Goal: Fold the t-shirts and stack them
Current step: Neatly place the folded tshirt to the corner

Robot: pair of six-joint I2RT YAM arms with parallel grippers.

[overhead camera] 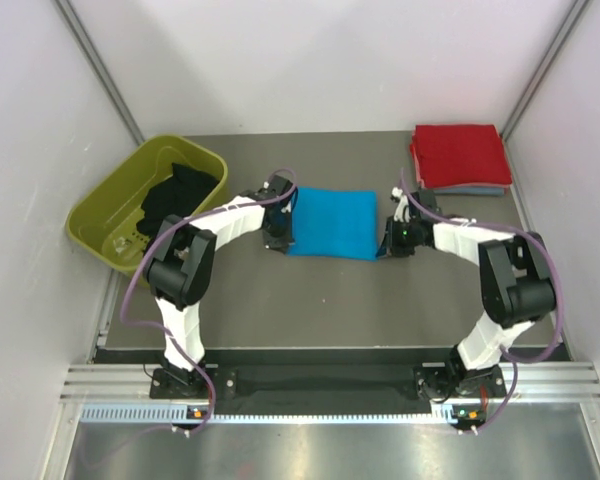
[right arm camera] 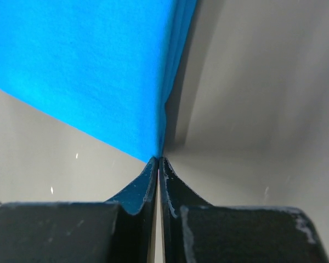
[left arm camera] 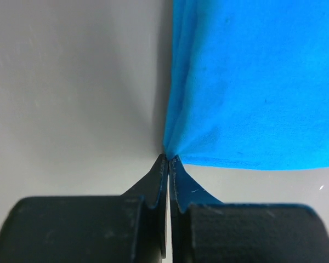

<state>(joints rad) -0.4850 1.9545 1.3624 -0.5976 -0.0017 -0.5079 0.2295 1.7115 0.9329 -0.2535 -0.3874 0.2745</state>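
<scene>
The turquoise-blue t-shirt (overhead camera: 332, 222) lies folded into a rectangle at the middle of the table. My left gripper (overhead camera: 277, 240) is shut on its near left corner (left arm camera: 178, 143). My right gripper (overhead camera: 391, 244) is shut on its near right corner (right arm camera: 153, 143). The red t-shirt (overhead camera: 460, 154) lies folded at the back right on top of the grey-blue t-shirt (overhead camera: 477, 189), of which only an edge shows. The black t-shirt (overhead camera: 175, 195) is crumpled in the tub.
An olive-green plastic tub (overhead camera: 110, 215) stands at the back left, partly over the table's left edge. White walls close in on both sides and behind. A metal rail (overhead camera: 320, 385) runs along the near edge by the arm bases.
</scene>
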